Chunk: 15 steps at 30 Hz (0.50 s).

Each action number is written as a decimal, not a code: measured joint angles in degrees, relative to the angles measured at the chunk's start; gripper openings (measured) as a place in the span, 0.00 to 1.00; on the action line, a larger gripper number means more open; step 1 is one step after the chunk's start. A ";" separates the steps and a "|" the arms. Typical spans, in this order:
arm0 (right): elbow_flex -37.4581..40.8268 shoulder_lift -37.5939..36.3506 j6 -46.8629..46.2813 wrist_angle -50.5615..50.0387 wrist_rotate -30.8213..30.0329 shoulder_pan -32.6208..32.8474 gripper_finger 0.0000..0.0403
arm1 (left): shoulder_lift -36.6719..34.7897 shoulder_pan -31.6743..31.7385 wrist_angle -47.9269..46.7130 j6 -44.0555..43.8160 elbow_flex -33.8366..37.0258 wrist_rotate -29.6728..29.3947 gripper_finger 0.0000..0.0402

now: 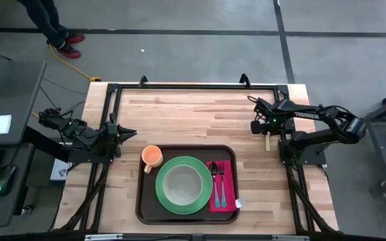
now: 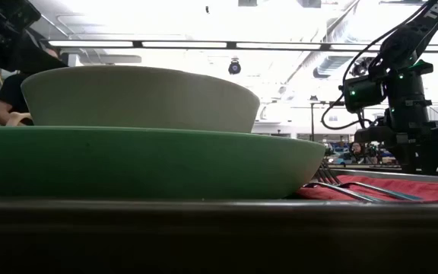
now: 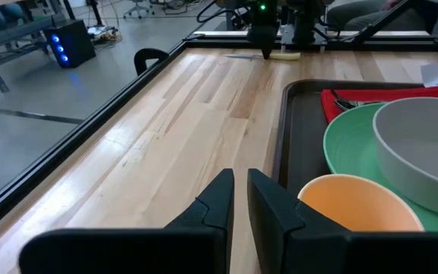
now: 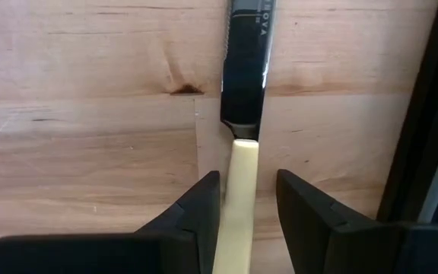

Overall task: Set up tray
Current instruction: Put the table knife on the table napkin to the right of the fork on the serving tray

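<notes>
A dark brown tray (image 1: 140,201) lies near the table's near edge. On it are a green plate (image 1: 167,206) with a pale bowl (image 1: 183,184), an orange cup (image 1: 151,156), and a red napkin (image 1: 228,201) bearing a fork (image 1: 221,182) and a spoon (image 1: 214,175). A knife (image 4: 245,76) with a cream handle lies flat on the wood right of the tray. My right gripper (image 4: 248,202) hangs open over it, pointing down, one finger on each side of the handle. My left gripper (image 3: 240,198) waits slightly open at the table's left, beside the cup. My right gripper stands open astride the knife's cream handle (image 4: 242,164), close to where it joins the blade, coming from above with the fingers across the handle. One finger (image 4: 204,205) lies close against it; whether it touches, I cannot tell. The knife lies flat on the table.
Black frame rails (image 1: 193,86) run along the table's edges; one passes just right of the knife (image 4: 424,114). Bare wood (image 1: 193,114) stretches between the tray and the far edge. A person stands beyond the far left corner (image 1: 52,23).
</notes>
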<state>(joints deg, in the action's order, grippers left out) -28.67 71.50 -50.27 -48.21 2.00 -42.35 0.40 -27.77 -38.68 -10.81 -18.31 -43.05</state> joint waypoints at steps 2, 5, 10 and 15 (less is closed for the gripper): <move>0.00 0.00 0.02 0.00 -0.08 -0.02 0.27 | -0.01 0.00 0.00 0.02 0.00 0.00 0.17; 0.02 0.00 -1.27 0.00 -1.09 0.00 0.27 | 0.00 0.00 -0.06 0.03 0.00 -0.01 0.17; 0.02 0.02 -2.21 0.04 -1.68 0.02 0.27 | -0.02 0.00 -0.46 0.28 0.00 -0.11 0.17; 0.04 0.02 -2.83 0.09 -1.97 0.02 0.25 | -0.02 0.00 -0.52 0.44 0.00 -0.13 0.17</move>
<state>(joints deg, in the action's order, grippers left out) -28.62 71.53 -53.10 -48.12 0.03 -42.33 0.39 -27.77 -39.20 -10.37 -18.31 -43.18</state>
